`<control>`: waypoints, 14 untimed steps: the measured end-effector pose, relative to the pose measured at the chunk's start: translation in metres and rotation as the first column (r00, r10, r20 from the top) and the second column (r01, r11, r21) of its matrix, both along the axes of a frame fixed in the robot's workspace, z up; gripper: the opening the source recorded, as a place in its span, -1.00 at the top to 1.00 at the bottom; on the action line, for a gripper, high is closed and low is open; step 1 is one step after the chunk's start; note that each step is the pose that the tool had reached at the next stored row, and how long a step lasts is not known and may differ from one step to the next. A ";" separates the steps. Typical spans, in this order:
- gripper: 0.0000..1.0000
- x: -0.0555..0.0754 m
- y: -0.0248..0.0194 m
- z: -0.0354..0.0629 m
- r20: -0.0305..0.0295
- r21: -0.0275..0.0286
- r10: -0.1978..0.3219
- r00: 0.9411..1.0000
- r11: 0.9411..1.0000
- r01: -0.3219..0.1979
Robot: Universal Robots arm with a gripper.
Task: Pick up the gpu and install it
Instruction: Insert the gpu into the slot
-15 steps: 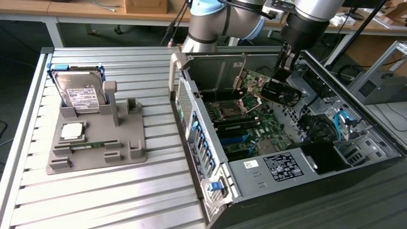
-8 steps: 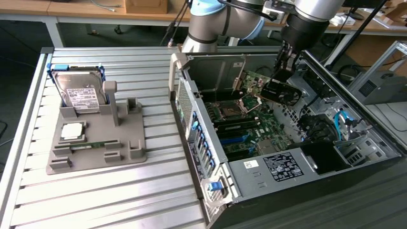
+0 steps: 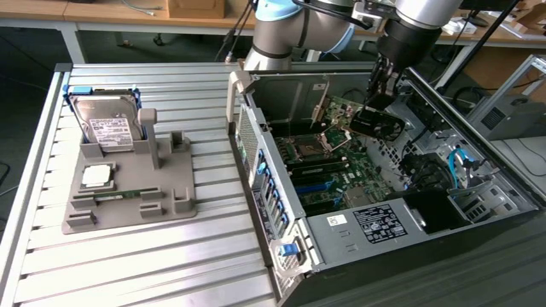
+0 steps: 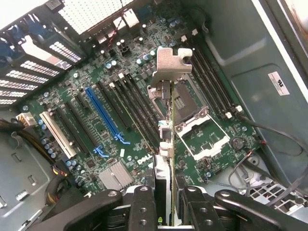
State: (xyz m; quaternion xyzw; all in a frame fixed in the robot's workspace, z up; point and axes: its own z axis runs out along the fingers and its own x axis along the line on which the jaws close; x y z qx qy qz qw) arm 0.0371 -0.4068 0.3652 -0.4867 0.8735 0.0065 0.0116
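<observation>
We judge the pick-up finished and the installing only part done. The gripper (image 3: 378,102) is clenched on the gpu (image 3: 362,120), which hangs in the air inside the open computer case (image 3: 256,137), toward its far end on the exterior view's right, above the motherboard (image 3: 337,176) and apart from it. In the wrist view we look along the card edge-on, with its silver bracket (image 4: 173,60) at the end away from the fingers (image 4: 142,207), which press on it from both sides. The card sits in no slot: the long black slots and the blue slot (image 4: 103,113) lie bare beneath it, so lowering and seating are left to do, as far as we can tell. On the exterior view's left, well apart from the case, the grey holder (image 3: 128,216) carries the hard drive (image 3: 107,128) and the memory stick (image 3: 128,192). Some things we cannot make out. The card's contact edge is hidden behind its own body, so we cannot tell which slot it stands over. In the exterior view the arm's wrist is above the place where the pads meet the card. We also cannot tell whether the bracket lines up with an opening in the case wall.
</observation>
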 end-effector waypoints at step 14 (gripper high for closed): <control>0.47 0.000 -0.0001 -0.0004 0.000 -0.012 0.062 0.998 0.998 -0.062</control>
